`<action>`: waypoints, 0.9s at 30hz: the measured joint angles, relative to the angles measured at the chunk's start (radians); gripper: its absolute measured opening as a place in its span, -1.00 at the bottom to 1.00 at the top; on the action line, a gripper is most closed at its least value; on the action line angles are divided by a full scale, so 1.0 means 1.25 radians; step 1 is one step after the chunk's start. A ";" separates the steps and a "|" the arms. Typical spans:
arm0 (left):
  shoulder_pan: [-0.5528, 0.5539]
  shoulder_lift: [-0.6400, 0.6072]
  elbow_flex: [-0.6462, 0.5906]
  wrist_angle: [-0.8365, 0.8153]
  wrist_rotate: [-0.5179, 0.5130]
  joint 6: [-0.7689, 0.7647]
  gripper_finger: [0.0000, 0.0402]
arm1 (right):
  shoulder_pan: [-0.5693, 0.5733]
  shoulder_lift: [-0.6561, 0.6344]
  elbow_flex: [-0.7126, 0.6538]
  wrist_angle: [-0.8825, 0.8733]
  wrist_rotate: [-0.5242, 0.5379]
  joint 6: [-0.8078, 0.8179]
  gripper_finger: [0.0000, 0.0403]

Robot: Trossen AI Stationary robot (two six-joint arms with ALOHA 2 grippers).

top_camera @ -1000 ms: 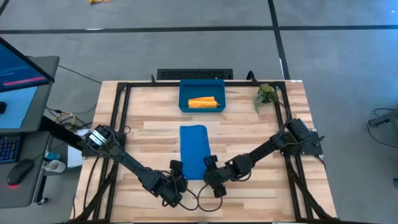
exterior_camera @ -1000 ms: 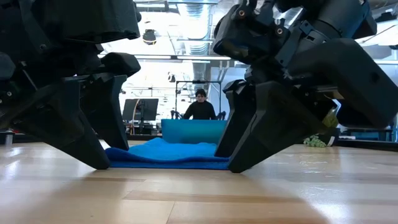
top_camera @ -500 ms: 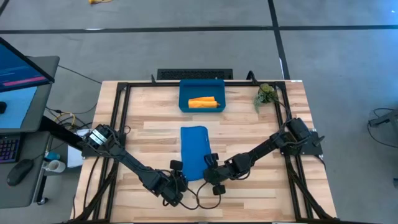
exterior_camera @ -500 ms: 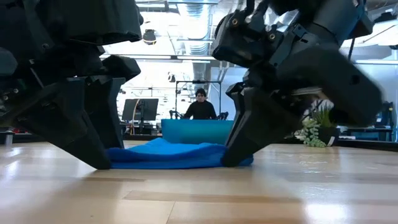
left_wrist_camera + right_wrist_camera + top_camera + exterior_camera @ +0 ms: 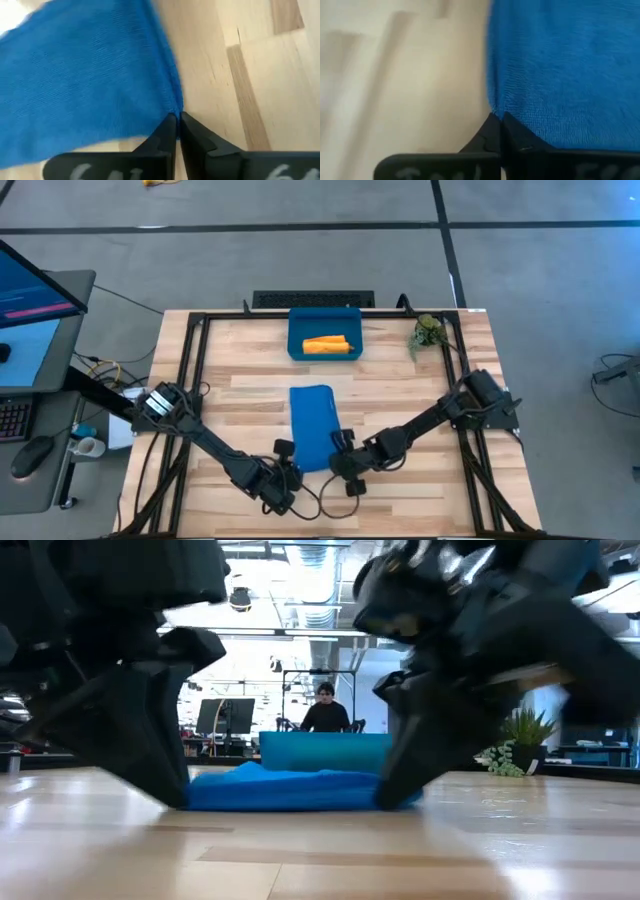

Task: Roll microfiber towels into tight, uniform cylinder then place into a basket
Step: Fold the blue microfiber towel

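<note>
Pale wood-plank counter [image 5: 400, 395], smooth and hard, carries all items. The blue microfiber towel [image 5: 312, 424], a soft napped cloth folded to a long strip, lies flat at the counter's middle, its near end slightly bunched. The dark-blue plastic basket [image 5: 296, 330], shallow and rigid, sits at the far edge and holds the orange towel [image 5: 327, 345], already rolled to a short cylinder. The left claw [image 5: 177, 121] is clenched on one near corner of the blue towel, the right claw [image 5: 497, 120] clenched on the other. Probable faults: uneven advance of the two claws would skew the roll into a cone; the thin corner bite may slip, loosening the first turn.
</note>
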 joint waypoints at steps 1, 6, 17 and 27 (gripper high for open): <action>-0.007 0.001 0.010 -0.003 -0.012 0.005 -0.99 | 0.007 -0.005 -0.001 -0.004 -0.013 0.005 -0.95; -0.032 0.000 0.072 -0.012 -0.023 0.014 -0.99 | 0.043 -0.026 0.005 -0.010 -0.031 0.058 -0.95; -0.093 -0.002 0.225 -0.146 -0.048 -0.019 -1.00 | 0.141 -0.027 0.171 -0.147 -0.016 0.096 -0.95; -0.085 -0.005 0.309 -0.318 -0.252 -0.082 -1.00 | 0.147 -0.030 0.271 -0.414 0.196 0.113 -0.95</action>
